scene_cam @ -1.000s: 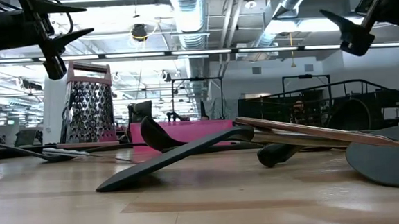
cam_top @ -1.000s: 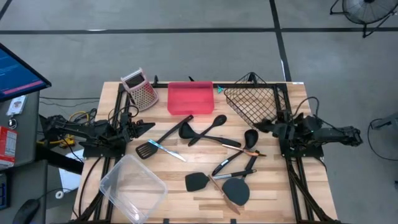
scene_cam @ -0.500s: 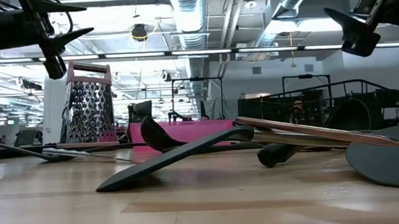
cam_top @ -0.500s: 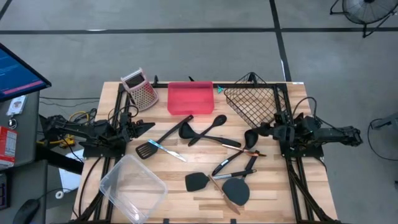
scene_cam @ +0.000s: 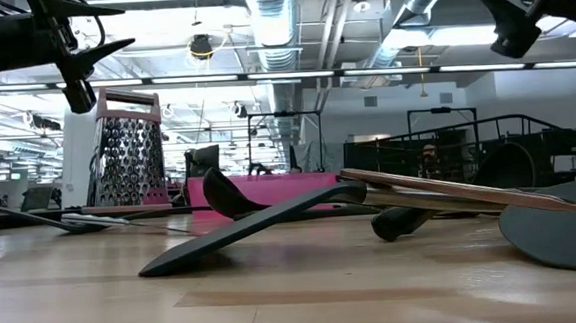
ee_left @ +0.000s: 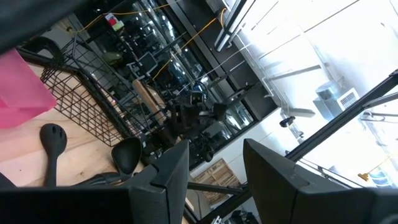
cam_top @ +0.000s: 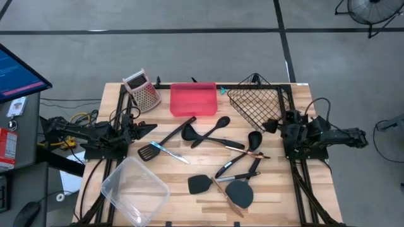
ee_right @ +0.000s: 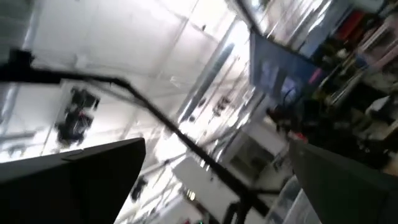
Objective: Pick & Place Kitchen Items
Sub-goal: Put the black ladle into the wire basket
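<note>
Several black long-handled utensils lie loose on the wooden table: a slotted turner, a spoon, a ladle, a small spatula and a broad spatula, with thin silver and copper-coloured pieces among them. My left gripper hovers open and empty at the table's left side. My right gripper hovers open and empty at the right side, above the table next to the ladle. The low view shows both grippers, the left and the right, raised well above the utensils.
A pink tray stands at the far middle, a black wire basket at the far right, and a metal grater with a pink top at the far left. A clear plastic container sits at the near left.
My right gripper has risen and drawn back a little toward the table's right edge, tipping upward. It stays open. The utensils have not moved.
</note>
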Controlling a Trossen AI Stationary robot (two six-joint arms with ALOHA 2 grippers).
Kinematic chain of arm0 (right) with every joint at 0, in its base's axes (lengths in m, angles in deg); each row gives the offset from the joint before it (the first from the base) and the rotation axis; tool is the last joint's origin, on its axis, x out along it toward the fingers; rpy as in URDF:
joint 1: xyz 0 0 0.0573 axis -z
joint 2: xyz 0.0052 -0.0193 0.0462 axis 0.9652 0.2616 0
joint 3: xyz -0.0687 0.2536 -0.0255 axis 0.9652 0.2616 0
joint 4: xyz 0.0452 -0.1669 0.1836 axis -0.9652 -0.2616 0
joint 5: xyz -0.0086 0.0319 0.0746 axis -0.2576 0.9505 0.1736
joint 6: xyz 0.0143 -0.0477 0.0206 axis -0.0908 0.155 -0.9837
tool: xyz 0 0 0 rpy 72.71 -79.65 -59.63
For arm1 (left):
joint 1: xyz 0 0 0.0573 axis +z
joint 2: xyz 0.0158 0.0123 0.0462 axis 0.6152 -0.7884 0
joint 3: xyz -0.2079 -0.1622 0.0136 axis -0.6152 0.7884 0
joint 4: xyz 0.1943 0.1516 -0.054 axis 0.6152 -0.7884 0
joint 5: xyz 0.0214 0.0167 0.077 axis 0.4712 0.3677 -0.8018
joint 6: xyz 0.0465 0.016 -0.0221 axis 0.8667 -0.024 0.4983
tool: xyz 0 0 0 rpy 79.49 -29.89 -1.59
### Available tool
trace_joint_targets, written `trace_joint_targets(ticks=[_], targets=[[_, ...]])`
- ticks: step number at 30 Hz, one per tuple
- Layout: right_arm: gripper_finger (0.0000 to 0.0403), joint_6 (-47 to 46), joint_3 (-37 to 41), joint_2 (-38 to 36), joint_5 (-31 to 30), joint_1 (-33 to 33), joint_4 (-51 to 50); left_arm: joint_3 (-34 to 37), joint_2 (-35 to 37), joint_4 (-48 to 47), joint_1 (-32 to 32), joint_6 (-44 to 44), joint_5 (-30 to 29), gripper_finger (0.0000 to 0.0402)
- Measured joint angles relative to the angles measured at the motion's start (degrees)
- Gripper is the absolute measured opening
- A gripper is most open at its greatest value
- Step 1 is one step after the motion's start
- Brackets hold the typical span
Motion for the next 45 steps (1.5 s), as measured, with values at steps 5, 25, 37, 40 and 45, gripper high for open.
trace_joint_targets(ticks=[5, 25, 37, 40, 45], targets=[[0.0394, 9.5, -10.9, 3.6, -2.1, 0.0, -4.5, 0.0, 0.0, 0.0, 0.0, 0.0, 0.0, 0.0138], [0.0393, -9.5, -60.0, 52.5, -2.5, -5.6, -115.1, 0.0, 0.0, 0.0, 0.0, 0.2, 0.0, 0.0138], [0.0393, -27.2, -43.8, 63.5, -9.0, -11.8, -96.9, 0.0, -0.1, -0.1, 0.0, 1.6, 0.0, 0.0138], [0.0393, -27.3, -41.7, 66.0, -12.5, -11.6, -93.2, 0.0, -0.1, -0.1, 0.0, 1.6, -0.3, 0.0138], [0.0386, -27.2, -41.5, 70.8, -17.1, -11.6, -93.1, 0.0, -0.1, -0.1, 0.0, 1.7, -0.4, 0.0138]])
